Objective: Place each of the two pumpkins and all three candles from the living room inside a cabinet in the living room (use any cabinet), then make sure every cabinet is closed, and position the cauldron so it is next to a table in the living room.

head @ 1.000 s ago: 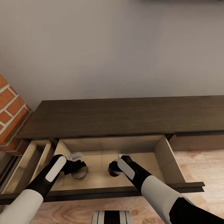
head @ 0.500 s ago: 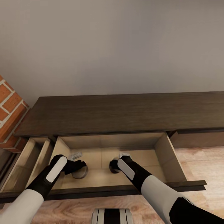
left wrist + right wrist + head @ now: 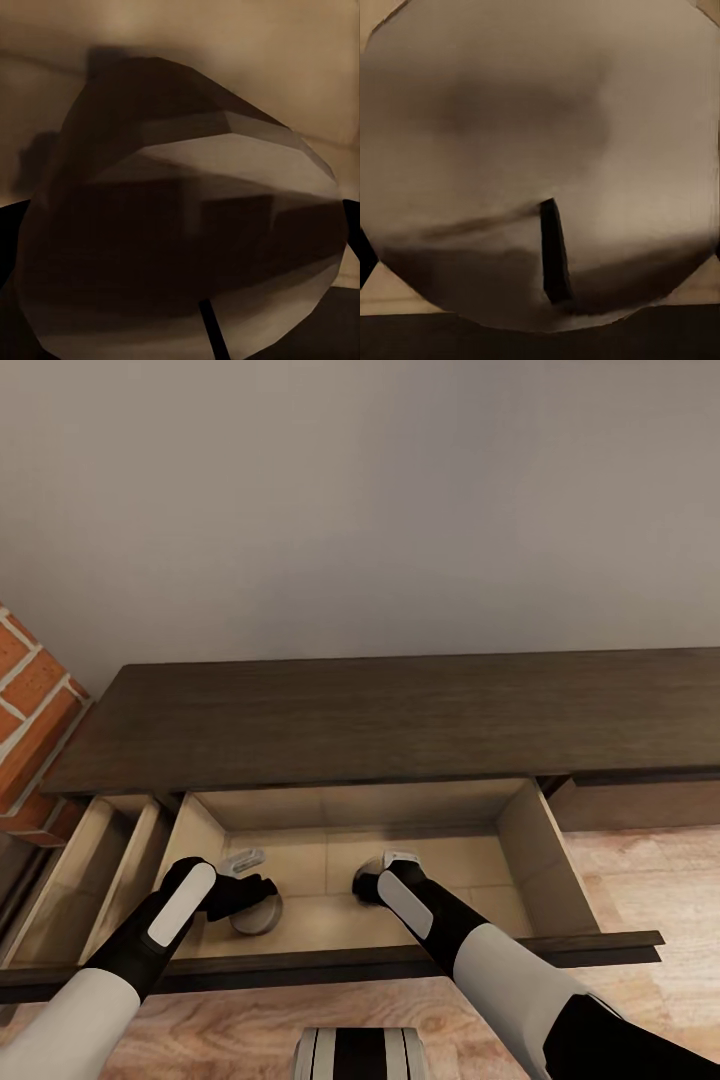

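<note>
The long dark brown cabinet [image 3: 400, 720] has its middle drawer [image 3: 545, 850] pulled open, showing a pale wood inside. Both grippers reach down into this drawer. My left gripper [image 3: 252, 898] is shut on a beige candle [image 3: 258, 922] that sits low over the drawer floor. That candle [image 3: 180, 225] looms close in the left wrist view, with a dark fingertip [image 3: 7, 240] at its side. My right gripper [image 3: 368, 882] is shut on a second candle [image 3: 364, 872]. The right wrist view looks onto the flat top and dark wick of that candle [image 3: 540, 150].
A second, narrower drawer [image 3: 60, 890] stands open at the cabinet's left end, next to a red brick wall [image 3: 30, 720]. A plain grey wall rises behind the cabinet. Light wood floor [image 3: 650, 880] lies to the right of the open drawer.
The whole view has shifted, so the cabinet top sits higher in the picture. Both grippers keep their candles and stay inside the drawer, a little deeper relative to it.
</note>
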